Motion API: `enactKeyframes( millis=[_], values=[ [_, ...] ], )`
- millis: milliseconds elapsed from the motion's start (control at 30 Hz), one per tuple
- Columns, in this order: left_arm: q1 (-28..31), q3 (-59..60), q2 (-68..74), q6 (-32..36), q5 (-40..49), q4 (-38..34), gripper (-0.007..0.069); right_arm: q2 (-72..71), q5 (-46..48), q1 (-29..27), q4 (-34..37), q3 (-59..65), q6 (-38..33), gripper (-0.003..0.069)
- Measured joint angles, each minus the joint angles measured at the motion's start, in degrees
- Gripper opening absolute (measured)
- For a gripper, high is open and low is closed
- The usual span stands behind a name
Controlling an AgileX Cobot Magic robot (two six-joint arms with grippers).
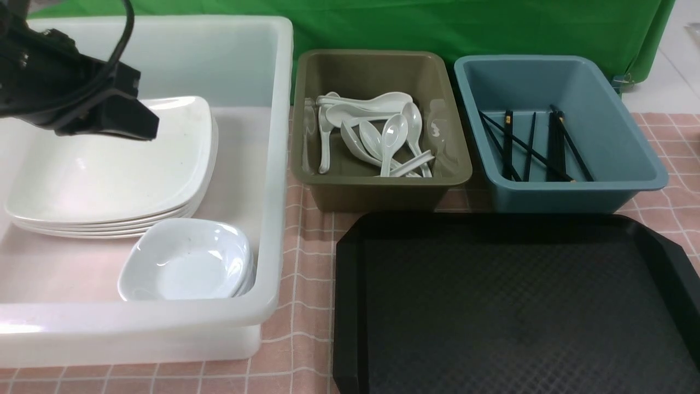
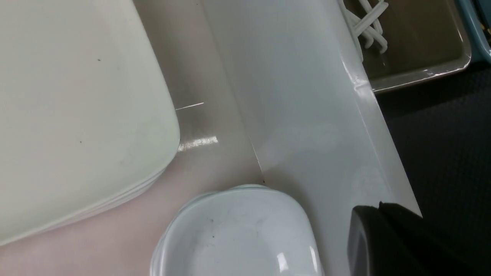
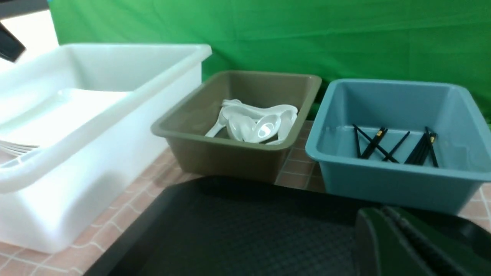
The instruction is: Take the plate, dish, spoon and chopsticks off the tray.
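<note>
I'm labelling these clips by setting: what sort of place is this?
Probably a staged dish-sorting station in a lab, not a real kitchen. A green backdrop hangs behind a checked tablecloth; a white tub holds plates, an olive bin spoons, a blue bin chopsticks, beside a black tray.

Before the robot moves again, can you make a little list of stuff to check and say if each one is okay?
1. Tray has nothing on it: ok.
2. Plates stacked in the white tub: ok.
3. Dishes sit in the tub in front of the plates: ok.
4. Spoons in the olive bin, chopsticks in the blue bin: ok.
5. Left hand shut and carrying nothing, above the plates: ok.
6. Right hand shut, over the tray: ok.
</note>
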Motion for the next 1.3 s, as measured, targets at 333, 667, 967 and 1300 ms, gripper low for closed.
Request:
enactKeyframes(
  millis=[333,667,967,1300],
  values=[
    [0.00,0.00,0.00,0.05,-0.05,0.15,-0.0003,-0.05,-0.31,0.00,0.11,2.24,0.00,0.0042],
    [0.00,0.00,0.00,0.36,0.17,0.20,-0.0003,-0.70,-5.23,-0.38,-3.96,8.26,0.00,0.0058],
    [0.00,0.00,0.00,0.95,3.21,4.67,-0.0003,-3.41,-5.02,-8.65,-7.75,17.38,0.00,0.0080],
    [-0.15,0.00,-1.30,-7.10,7.38,0.78,-0.0002,-3.46,-5.88,-14.89,-8.00,17.58,0.00,0.0101]
  ],
)
